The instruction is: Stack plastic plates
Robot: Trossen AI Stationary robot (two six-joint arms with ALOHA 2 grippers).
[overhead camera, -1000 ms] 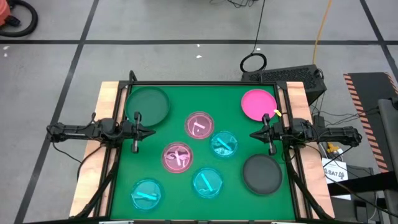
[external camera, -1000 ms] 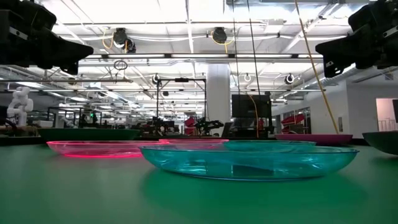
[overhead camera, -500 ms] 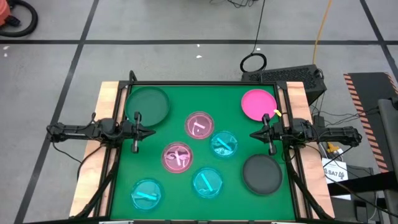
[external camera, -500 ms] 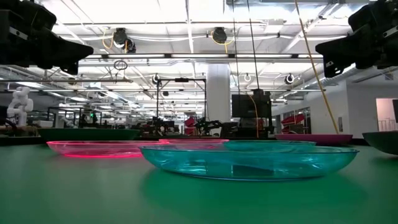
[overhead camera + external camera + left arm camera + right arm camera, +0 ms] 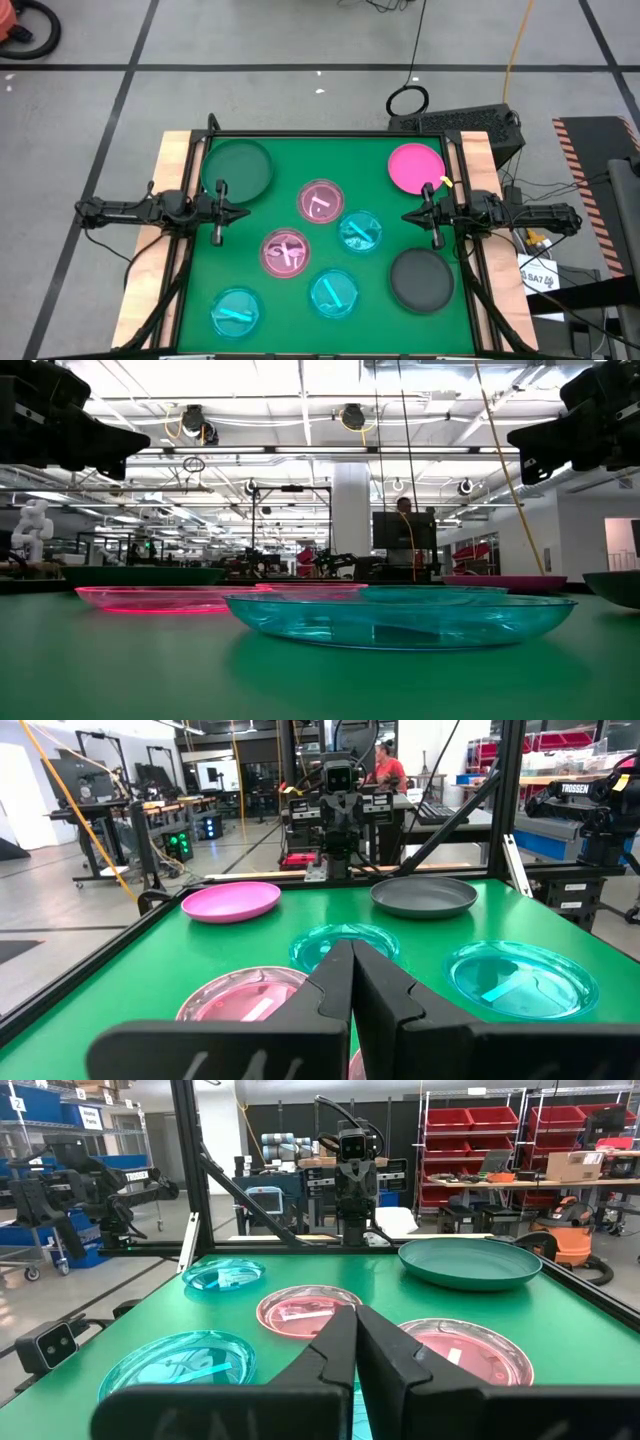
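Observation:
Several small round plastic plates lie apart, each flat on its base on the green table. A dark green plate is at the far left and a magenta plate at the far right. Two translucent pink plates and a cyan plate lie in the middle. Two more cyan plates are near the front. A dark grey plate is at the near right. My left gripper is shut, held level above the left edge. My right gripper is shut, held level above the right edge. Both point inward.
Wooden rails and a black frame border the table's left and right sides. A large black case lies beyond the far right corner. There is bare green surface between the dark green and magenta plates at the far side.

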